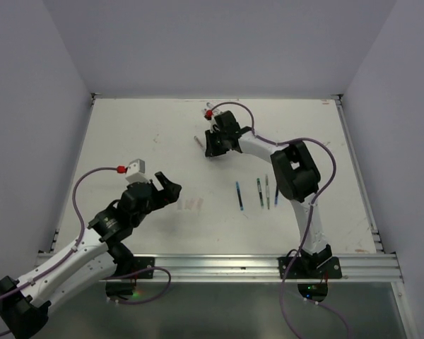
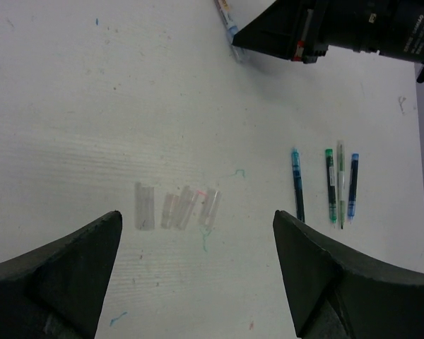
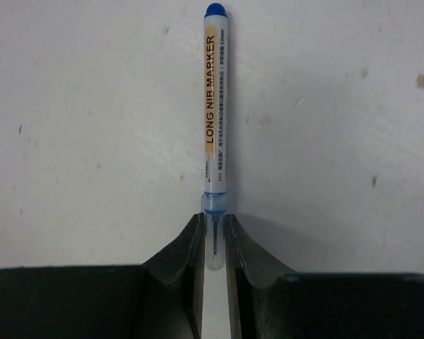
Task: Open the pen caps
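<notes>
A white marker pen [image 3: 215, 106] with a blue end lies on the table, pointing away from my right gripper [image 3: 214, 236]. That gripper is shut on the pen's clear cap [image 3: 214, 247], which covers the blue nib. From above, the right gripper [image 1: 210, 145] is low on the table at mid-back, and the pen [image 1: 197, 140] sticks out to its left. My left gripper [image 2: 196, 219] hangs open above several loose clear pen caps [image 2: 177, 210] and holds nothing. In the top view the left gripper [image 1: 162, 187] is left of centre.
Several uncapped pens [image 2: 330, 185] lie side by side to the right of the left gripper, seen from above as pens [image 1: 260, 191] in front of the right arm [image 1: 297, 173]. Ink marks [image 2: 205, 240] dot the white table. Walls rise behind and at both sides.
</notes>
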`<state>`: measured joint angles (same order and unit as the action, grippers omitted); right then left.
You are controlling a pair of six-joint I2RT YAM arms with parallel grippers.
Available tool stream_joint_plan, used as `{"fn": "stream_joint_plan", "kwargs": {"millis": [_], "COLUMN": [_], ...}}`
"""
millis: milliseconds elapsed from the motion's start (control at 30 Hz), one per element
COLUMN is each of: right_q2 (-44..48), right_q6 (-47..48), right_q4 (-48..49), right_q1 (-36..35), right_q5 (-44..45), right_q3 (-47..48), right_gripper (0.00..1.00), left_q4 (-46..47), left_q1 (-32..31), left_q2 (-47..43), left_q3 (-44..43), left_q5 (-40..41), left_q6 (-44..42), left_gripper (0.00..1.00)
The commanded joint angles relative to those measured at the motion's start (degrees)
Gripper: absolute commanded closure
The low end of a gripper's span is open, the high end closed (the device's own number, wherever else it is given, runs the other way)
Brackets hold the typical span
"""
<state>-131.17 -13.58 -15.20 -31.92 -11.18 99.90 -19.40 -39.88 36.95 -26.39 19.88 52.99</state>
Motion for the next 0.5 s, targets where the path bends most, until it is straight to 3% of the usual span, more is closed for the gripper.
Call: {"fn": "stream_joint_plan", "kwargs": {"millis": [0,200,467], "right_q2": [10.0,26.1,44.3], "right_q6": [-3.6,-7.9,-9.4], "right_q4": [7.1,14.9,16.3], "right_q1": [-0.2,-1.4,-5.8], "right_q5": [-4.3,-7.9,-8.2], "right_q3": [-8.1,-29.8,-45.6], "right_gripper": [1.0,1.0,1.0], "left_q4": [3.6,8.5,13.8], "left_q1": [0.3,0.3,0.3], "left_q2": [-0.4,6.2,15.3], "left_q3": [0.6,-1.3,-4.5], "left_q5": [-1.2,-4.8,-8.5], "left_q6": [2.4,4.0,5.2], "left_gripper": [0.11,0.12,0.13]}}
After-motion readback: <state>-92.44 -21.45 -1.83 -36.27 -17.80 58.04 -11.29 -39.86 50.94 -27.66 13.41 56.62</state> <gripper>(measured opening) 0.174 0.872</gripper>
